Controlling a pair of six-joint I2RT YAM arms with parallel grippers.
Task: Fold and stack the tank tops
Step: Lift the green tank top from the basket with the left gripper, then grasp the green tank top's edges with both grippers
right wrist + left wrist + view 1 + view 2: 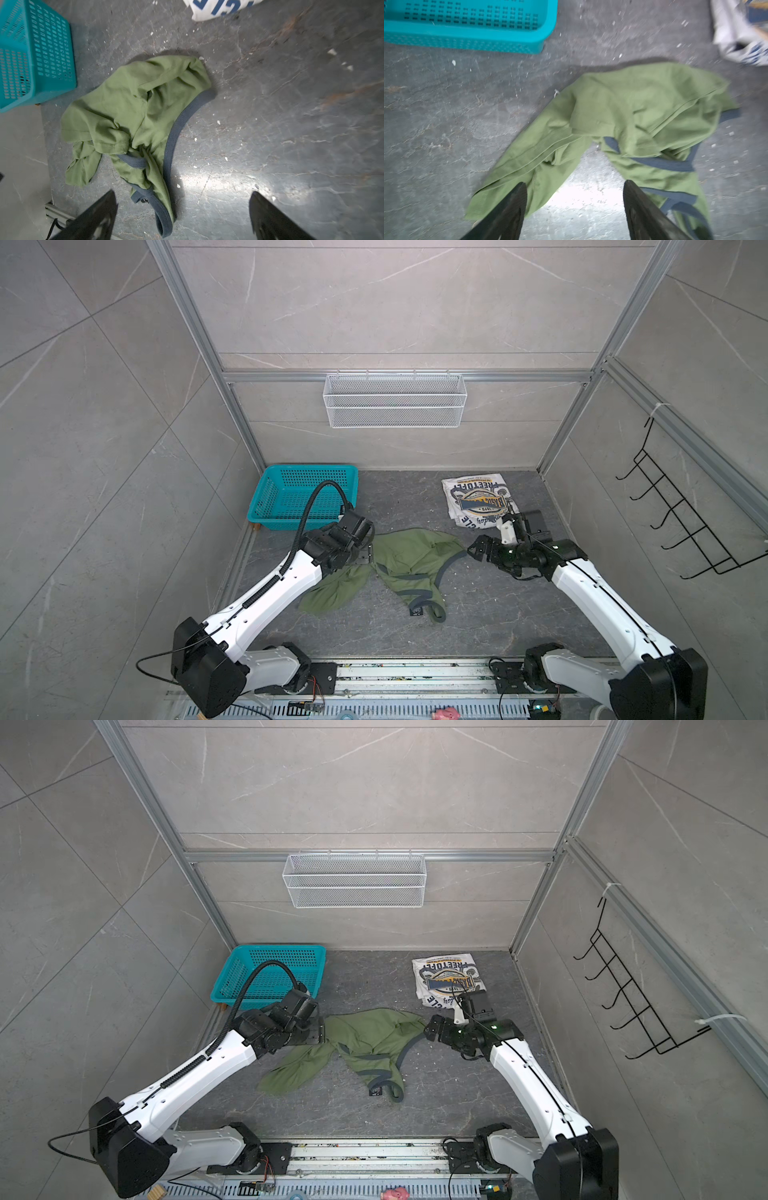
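The olive green tank top lies crumpled in the middle of the dark table, its dark trim curling toward the front. Its rumpled cloth also shows in the left wrist view and right wrist view. My left gripper hangs open over the top's left edge, with bare table between its fingers. The white tank top lies folded at the back right, print up. My right gripper is open just right of the green top, holding nothing.
A teal plastic basket stands at the back left, just behind my left wrist. A white wire basket hangs on the back wall. A black hook rack is on the right wall. Walls close in three sides.
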